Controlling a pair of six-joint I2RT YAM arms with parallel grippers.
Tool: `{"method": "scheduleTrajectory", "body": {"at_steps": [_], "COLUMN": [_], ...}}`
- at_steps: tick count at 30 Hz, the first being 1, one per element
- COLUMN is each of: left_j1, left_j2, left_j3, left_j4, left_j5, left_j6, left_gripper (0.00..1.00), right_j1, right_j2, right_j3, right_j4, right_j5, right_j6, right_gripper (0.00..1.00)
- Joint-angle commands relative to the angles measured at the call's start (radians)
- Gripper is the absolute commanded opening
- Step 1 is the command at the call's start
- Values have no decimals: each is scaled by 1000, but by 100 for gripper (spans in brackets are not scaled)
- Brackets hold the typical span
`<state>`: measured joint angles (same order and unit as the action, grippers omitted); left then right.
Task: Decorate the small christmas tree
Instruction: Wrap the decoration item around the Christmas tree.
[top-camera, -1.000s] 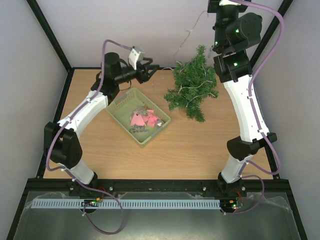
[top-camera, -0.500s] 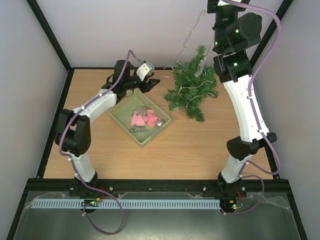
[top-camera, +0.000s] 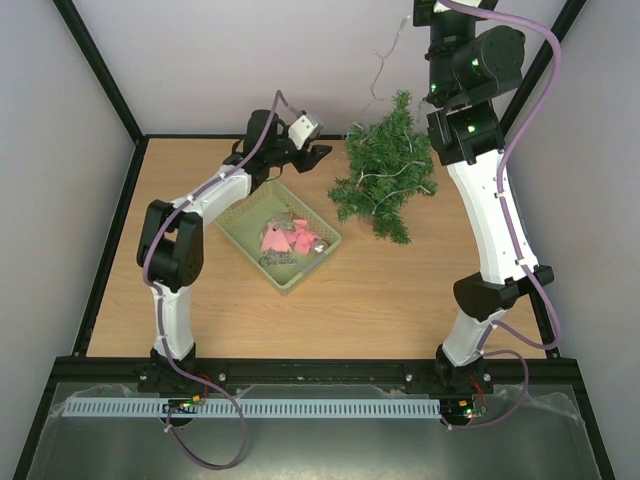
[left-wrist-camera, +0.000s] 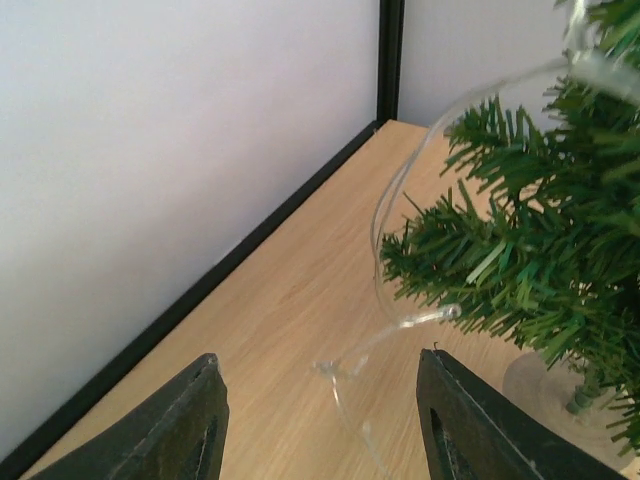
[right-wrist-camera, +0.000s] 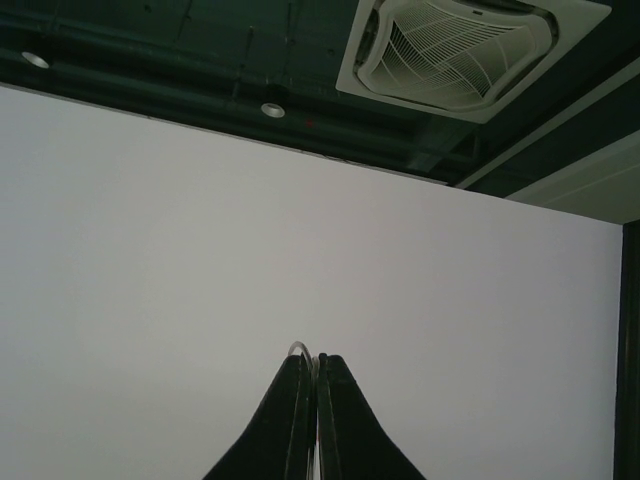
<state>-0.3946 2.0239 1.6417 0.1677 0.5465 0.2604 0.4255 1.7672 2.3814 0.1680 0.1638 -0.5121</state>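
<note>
On the tabletop (top-camera: 400, 290), the pale green basket (top-camera: 312, 264) holds pink ornaments (top-camera: 280, 240). Beyond it, the left fingers (top-camera: 315, 154) stand half-open and empty beside the small christmas tree (top-camera: 385, 175) at the far edge. The right fingers (right-wrist-camera: 316, 400), raised high, pinch the light string (left-wrist-camera: 385, 215). Step in hand: draping. The next move probably requires the left fingers to catch the slack strand.

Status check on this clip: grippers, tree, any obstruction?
Left gripper open, empty, beside small christmas tree. Right gripper high, shut on clear light string. String's loose loop lies ahead of left gripper.
</note>
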Motion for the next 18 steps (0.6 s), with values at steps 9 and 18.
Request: {"method": "scheduleTrajectory", "body": {"at_steps": [9, 18], "left_j1": [-7, -21], "left_j2": [26, 87], "left_j3": [-95, -62], "left_j4": [17, -52], "left_j5": [12, 59], "left_j6": [-296, -400], "left_gripper": [51, 50], "right_j1": [-4, -4], "right_j2": [-17, -20], "right_j3": [39, 42], "right_j4": [51, 56], "right_j5": [-25, -26], "right_j6": [-22, -16], "right_gripper": [2, 2]}}
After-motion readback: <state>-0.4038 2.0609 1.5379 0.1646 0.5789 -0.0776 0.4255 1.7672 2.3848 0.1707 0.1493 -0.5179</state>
